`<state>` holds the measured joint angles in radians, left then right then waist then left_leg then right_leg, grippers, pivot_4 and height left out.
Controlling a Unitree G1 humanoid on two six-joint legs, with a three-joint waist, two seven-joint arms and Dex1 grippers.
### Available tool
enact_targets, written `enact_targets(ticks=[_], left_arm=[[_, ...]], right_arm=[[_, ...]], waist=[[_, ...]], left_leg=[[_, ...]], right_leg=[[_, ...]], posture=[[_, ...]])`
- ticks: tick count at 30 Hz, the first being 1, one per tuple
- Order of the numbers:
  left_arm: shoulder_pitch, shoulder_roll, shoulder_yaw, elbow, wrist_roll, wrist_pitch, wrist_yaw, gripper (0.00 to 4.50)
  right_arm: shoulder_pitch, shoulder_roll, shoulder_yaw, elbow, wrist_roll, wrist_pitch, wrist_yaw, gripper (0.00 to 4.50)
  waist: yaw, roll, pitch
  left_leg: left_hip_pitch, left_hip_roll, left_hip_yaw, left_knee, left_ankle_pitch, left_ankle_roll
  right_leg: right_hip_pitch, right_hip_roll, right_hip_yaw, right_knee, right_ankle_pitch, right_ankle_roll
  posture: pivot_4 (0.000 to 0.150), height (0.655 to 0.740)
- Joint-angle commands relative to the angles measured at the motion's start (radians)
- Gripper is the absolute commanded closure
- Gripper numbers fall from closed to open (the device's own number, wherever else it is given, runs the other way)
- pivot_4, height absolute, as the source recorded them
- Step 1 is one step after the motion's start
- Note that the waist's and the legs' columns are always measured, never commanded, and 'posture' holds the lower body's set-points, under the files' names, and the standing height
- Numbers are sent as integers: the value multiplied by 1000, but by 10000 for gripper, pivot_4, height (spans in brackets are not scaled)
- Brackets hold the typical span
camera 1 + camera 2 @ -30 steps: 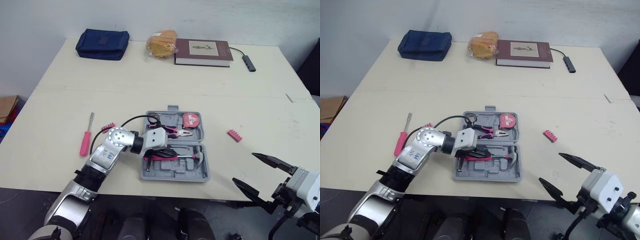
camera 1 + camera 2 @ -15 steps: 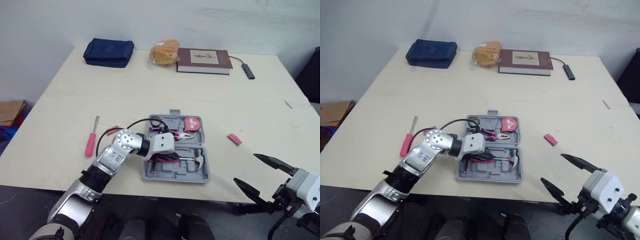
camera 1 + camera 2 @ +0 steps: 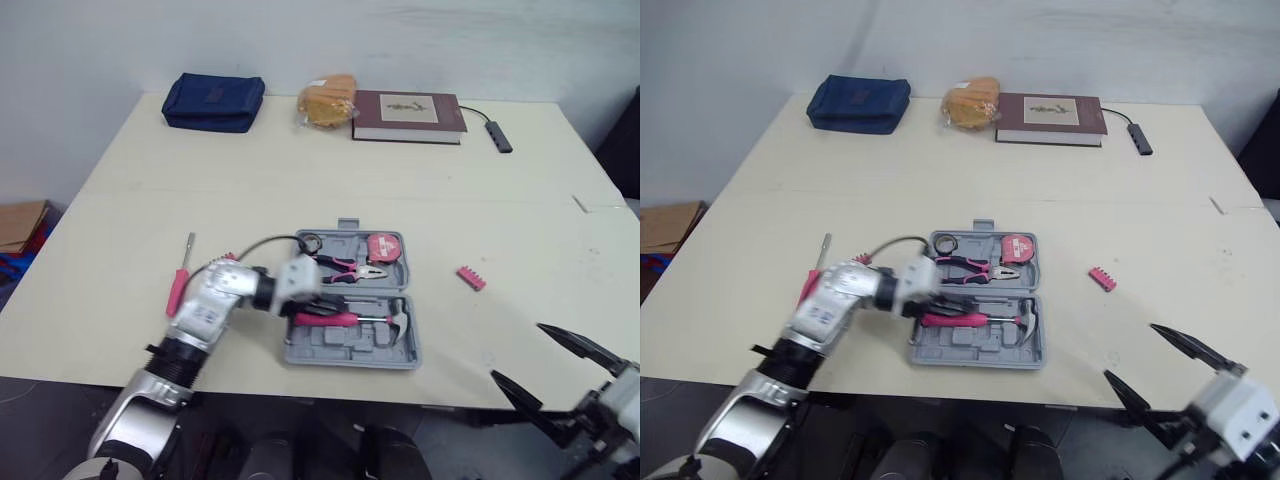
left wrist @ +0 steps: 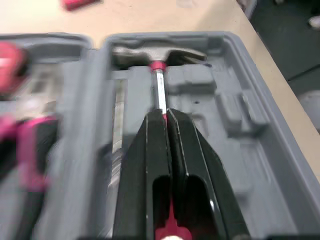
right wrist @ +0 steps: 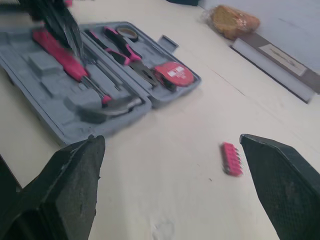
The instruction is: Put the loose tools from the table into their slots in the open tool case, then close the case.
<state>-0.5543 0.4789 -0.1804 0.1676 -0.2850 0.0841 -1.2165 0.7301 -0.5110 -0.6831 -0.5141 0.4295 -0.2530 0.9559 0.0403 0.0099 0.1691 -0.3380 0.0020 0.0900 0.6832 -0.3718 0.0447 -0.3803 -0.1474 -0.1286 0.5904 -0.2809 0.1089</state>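
Risk: left end effector (image 4: 165,114), fingers pressed together just above the pink handle of the hammer (image 3: 345,319), could knock it from its slot | Risk: closing now would leave pink screwdriver (image 3: 178,288) and pink bit strip (image 3: 471,277) out on tabletop (image 3: 500,210) | Grey tool case (image 3: 345,352): open flat near front edge | Right end effector (image 3: 516,351): spread wide, empty

Looks like a plain office or lab room. Bare white wall (image 3: 350,40) at the back, broad pale table (image 3: 300,170) with a seam running across. Lined up along the far edge: hardback book (image 3: 408,103), cable adapter (image 3: 499,138) with its lead, blue soft pouch (image 3: 213,101), bagged bread (image 3: 328,96). And there, cardboard box (image 3: 18,222) on the floor, left side.
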Motion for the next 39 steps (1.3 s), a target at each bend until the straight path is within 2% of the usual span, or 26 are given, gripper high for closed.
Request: enact_targets(ticks=[1,3,7,9,16,18,22,27,31,36,39], left_arm=[[50,41,159,-50,-163,-107,-116,28297],[82,67,229,-40,-173,-123,-84,18502],[202,191,393,81,-119,-157,31,346],[227,247,457,185,-93,-238,64,346],[272,448,682,633,-78,-334,252,346],[275,477,709,702,-82,-345,282,346],[381,533,764,805,-78,-353,310,346],[407,505,773,752,-101,-349,297,346],[398,464,751,598,-131,-300,262,346],[324,434,646,305,-191,-89,195,346],[222,428,551,251,-187,72,186,346]], right_arm=[[-3,-16,-90,116,9,-123,39,0],[-15,-29,-113,176,11,-167,52,0],[-41,-53,-157,298,38,-224,67,0],[-53,-63,-177,365,45,-247,73,0],[-130,-133,-226,744,38,-406,106,0],[-136,-153,-228,808,49,-426,117,0],[-143,-181,-231,940,55,-450,123,0],[-155,-182,-204,962,76,-465,143,0],[-185,-166,-154,890,118,-421,165,0],[-241,-150,-19,693,164,-345,193,0],[-303,-101,58,513,189,-308,120,0]], waist=[[-14,0,1],[-18,1,1],[-27,0,5],[-31,0,8],[-29,0,15],[-26,0,15],[-38,2,16],[-38,2,17],[-41,3,18],[-41,3,18],[-40,6,19]], left_leg=[[0,0,0,0,0,0],[1,0,0,0,-2,1],[2,0,0,-1,-3,1],[3,2,0,-1,-3,-1],[2,2,2,-2,-8,-7],[1,2,3,-3,-8,-6],[1,2,4,-3,-10,-5],[2,2,4,-4,-10,-7],[3,2,5,-4,-8,-9],[3,4,5,-3,-6,-12],[2,3,6,-3,-6,-12]], right_leg=[[1,0,0,0,0,0],[2,-1,0,-2,0,0],[3,0,0,-2,0,0],[2,1,0,-1,-1,-1],[-2,0,2,1,-1,-2],[-3,0,2,1,-1,-2],[-3,-1,2,0,-1,-2],[-3,-1,1,0,-1,-2],[-3,-2,3,2,-1,-1],[-5,-1,3,5,-1,-2],[-6,0,4,6,-1,-2]], posture=[[1500,7400],[1500,7400],[1500,7400],[1500,7400],[1500,7400],[1500,7400],[1500,7400],[1500,7400],[1500,7400],[1500,7400],[1500,7400]])
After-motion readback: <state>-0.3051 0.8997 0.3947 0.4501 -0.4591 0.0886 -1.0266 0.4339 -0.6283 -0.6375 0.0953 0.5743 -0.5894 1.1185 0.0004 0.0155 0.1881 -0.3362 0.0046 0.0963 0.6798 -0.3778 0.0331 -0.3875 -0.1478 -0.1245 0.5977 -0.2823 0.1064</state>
